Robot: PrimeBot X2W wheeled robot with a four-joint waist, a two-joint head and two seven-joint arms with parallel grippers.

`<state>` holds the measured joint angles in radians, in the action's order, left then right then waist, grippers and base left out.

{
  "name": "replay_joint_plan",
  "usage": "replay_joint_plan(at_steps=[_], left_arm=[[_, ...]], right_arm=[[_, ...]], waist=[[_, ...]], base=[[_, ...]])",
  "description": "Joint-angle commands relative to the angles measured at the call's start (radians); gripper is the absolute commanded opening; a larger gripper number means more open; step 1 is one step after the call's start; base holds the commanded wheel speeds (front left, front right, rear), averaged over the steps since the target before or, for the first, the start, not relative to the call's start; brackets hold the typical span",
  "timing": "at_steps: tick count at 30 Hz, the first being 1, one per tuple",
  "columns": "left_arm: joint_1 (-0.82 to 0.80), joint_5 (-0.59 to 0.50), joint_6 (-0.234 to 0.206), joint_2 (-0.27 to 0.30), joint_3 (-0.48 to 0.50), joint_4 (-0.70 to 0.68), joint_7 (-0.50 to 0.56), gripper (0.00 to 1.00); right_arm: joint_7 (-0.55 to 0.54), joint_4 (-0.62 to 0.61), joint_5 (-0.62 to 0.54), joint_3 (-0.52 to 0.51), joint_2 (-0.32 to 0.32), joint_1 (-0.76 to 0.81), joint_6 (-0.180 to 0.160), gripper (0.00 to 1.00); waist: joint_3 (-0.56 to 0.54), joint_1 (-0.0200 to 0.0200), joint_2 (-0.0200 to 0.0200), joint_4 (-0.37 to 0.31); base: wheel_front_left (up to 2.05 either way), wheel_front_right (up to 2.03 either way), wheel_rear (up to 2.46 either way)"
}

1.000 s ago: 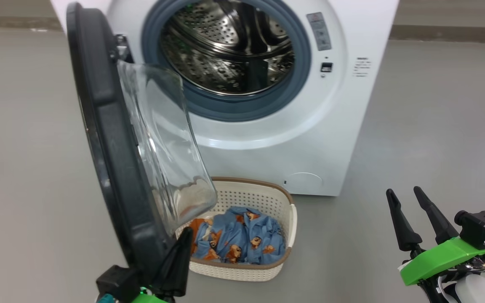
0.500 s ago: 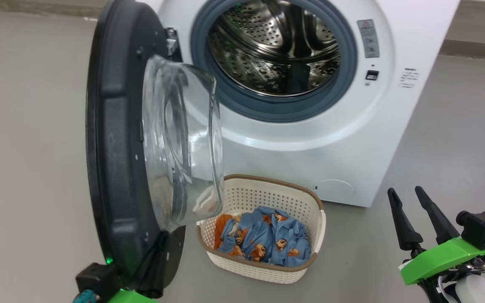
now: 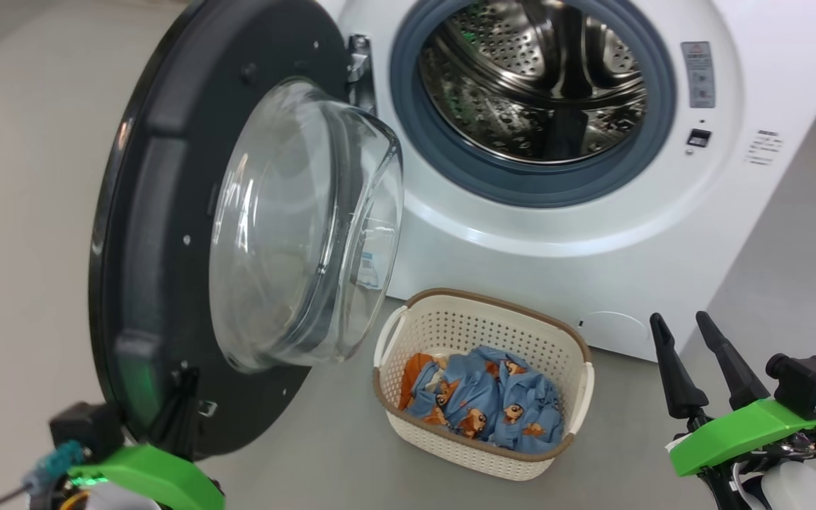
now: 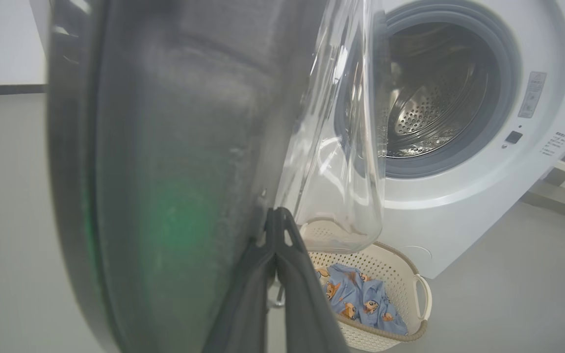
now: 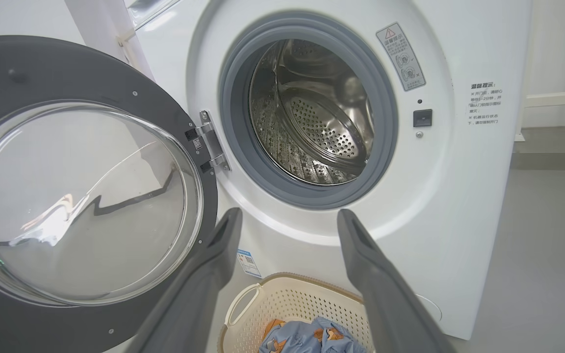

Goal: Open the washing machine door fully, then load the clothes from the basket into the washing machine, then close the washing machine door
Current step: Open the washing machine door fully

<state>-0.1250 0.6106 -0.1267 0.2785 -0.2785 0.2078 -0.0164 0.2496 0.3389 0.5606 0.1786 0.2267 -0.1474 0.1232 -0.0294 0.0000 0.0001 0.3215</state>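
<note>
Head view: the washing machine [image 3: 734, 212] stands at the far side with its white front to the camera. Its perforated steel drum [image 3: 535, 78] is open to sight inside the grey seal [image 3: 521, 190].
- The washing machine door [image 3: 266, 227] is swung out on the left of the opening, with its inner face and glass bowl turned right and near.
- The basket [image 3: 482, 301] sits on the floor [image 3: 25, 212] in front of the machine, below the opening and just right of the door's lower edge.
- The clothes [image 3: 493, 407] are bunched in the bottom of the basket, blue with bears, with an orange patch at the left.

The left gripper [image 3: 183, 389] is near left, at the door's lowest rim beside the metal latch [image 3: 206, 408]. The left wrist view settles the jaws: together, tip to tip, lying against the door's inner face. Whether they press on it I cannot tell.

The right gripper [image 3: 677, 322] is near right, well apart from the basket and machine, jaws apart and empty.

Right wrist view adds:
- the hinge [image 5: 211, 147], metal brackets joining the door to the front panel
- a small blue sticker [image 5: 248, 262] low on the panel, above the basket's rim
- a warning label [image 5: 400, 56] right of the opening
</note>
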Motion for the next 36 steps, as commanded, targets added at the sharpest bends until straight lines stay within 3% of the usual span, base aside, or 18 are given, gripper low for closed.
replay_joint_plan(at_steps=[1,10,26,36], left_arm=[[-0.077,0.014,0.002,0.047,0.063,-0.005,0.001,0.0],[-0.238,0.015,0.042,0.116,0.076,0.176,0.054,0.0],[-0.563,0.043,0.157,0.157,0.095,0.536,0.019,0.0],[-0.688,0.021,0.153,0.203,0.093,0.738,-0.016,0.0]], right_arm=[[0.012,-0.027,-0.012,0.007,0.011,-0.006,0.008,1.0],[0.012,-0.03,-0.017,-0.009,0.006,-0.012,0.008,1.0],[0.012,-0.051,-0.02,-0.017,0.025,-0.076,0.008,1.0],[0.012,-0.042,-0.009,-0.011,0.029,-0.099,0.008,1.0]], waist=[[0.008,0.0,-0.0001,0.024],[0.036,0.0,-0.0001,0.068],[0.155,0.0,-0.0001,0.074],[0.175,0.0,-0.0001,0.037]], base=[[0.0,0.0,0.0],[0.0,0.0,0.0],[0.0,0.0,0.0],[0.0,0.0,0.0]])
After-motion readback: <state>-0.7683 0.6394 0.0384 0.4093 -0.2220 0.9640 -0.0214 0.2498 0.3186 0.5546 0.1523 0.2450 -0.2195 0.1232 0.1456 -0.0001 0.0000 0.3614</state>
